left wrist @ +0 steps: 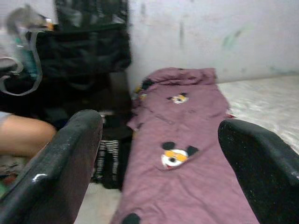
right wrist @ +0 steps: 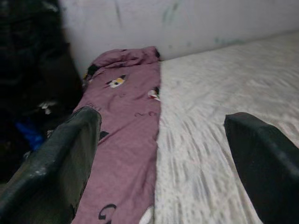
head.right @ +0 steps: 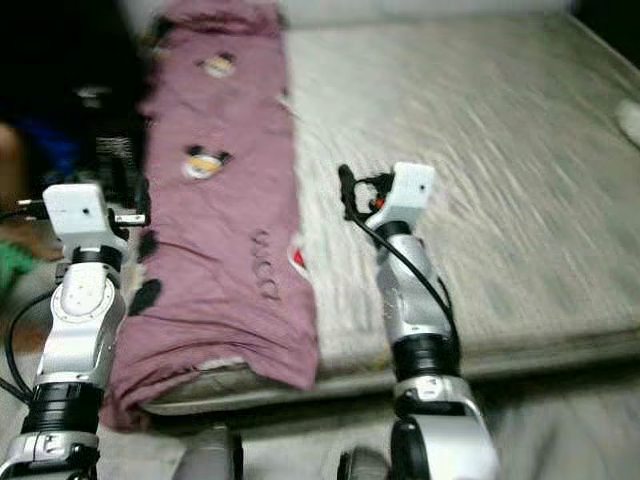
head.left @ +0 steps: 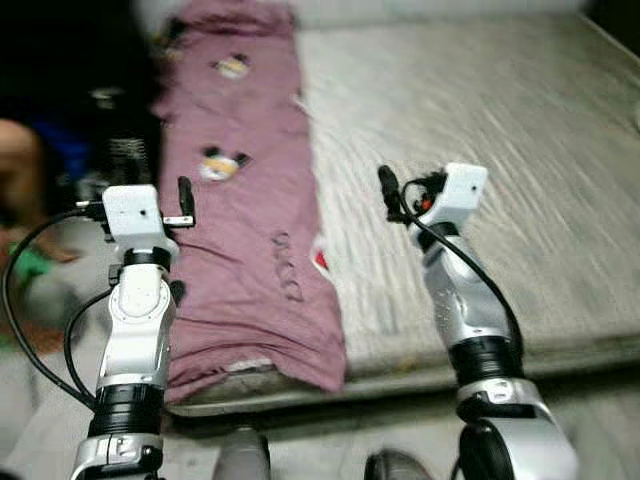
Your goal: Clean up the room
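Your left end effector hangs wide open and empty over the near left edge of the mauve blanket, which stretches ahead of it along the bed. Your right end effector, also spread wide and empty, hovers above the bare mattress just beside the blanket.

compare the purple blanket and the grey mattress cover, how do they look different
The purple blanket is mauve with cartoon mouse faces; the grey mattress cover is pale grey and faintly streaked. The blanket lies as a narrow strip along the robot's left side of the bed, while the cover spans the wider rest. The blanket's near end is rumpled and hangs over the bed's edge; the cover lies flat. Both lie on the same bed.
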Controlling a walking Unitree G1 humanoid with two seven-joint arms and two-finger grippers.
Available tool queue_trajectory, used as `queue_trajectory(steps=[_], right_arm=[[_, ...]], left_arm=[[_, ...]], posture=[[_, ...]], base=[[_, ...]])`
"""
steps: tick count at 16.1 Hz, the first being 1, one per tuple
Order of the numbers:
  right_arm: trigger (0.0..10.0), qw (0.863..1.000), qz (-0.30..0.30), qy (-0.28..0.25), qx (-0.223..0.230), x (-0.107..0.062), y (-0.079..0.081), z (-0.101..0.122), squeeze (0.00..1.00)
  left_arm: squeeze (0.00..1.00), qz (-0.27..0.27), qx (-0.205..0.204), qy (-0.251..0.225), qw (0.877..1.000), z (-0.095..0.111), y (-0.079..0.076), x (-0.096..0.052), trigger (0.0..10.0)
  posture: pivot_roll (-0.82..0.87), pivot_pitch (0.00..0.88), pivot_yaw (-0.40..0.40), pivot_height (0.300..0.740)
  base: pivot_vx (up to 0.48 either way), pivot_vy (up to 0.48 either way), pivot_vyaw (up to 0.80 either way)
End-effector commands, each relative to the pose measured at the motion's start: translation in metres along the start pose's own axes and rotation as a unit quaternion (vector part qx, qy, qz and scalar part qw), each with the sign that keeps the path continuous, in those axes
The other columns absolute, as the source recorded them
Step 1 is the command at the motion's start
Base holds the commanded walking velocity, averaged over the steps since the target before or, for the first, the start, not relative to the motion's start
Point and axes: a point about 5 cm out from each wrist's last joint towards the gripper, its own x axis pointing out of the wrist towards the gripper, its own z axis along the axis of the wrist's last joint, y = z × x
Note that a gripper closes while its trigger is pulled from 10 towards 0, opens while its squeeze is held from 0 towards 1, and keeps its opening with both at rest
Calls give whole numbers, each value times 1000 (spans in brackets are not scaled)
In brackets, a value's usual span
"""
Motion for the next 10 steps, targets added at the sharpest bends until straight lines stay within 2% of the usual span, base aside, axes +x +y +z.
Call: queue_trajectory(steps=[1, 3, 8, 10], right_arm=[[10000, 1000, 11, 6, -8, -4, 1, -5, 0], [10000, 1000, 0, 18, -20, -11, -12, -11, 0], [10000, 1000, 0, 16, -25, -10, -10, -11, 0], [10000, 1000, -5, 15, -26, -9, -10, -10, 0]], left_arm=[[0, -5, 13, 14, 1000, -5, 2, -2, 10000], [0, -9, 20, 22, 1000, -9, 6, -3, 10000], [0, -12, 27, 21, 999, -8, 0, -2, 10000], [0, -11, 14, 28, 999, -10, 2, -1, 10000]], posture=[[-67, 0, 20, 740], [-71, 0, 24, 740], [-66, 0, 27, 740], [-66, 0, 27, 740]], base=[[0, 0, 0], [0, 0, 0], [0, 0, 0], [0, 0, 0]])
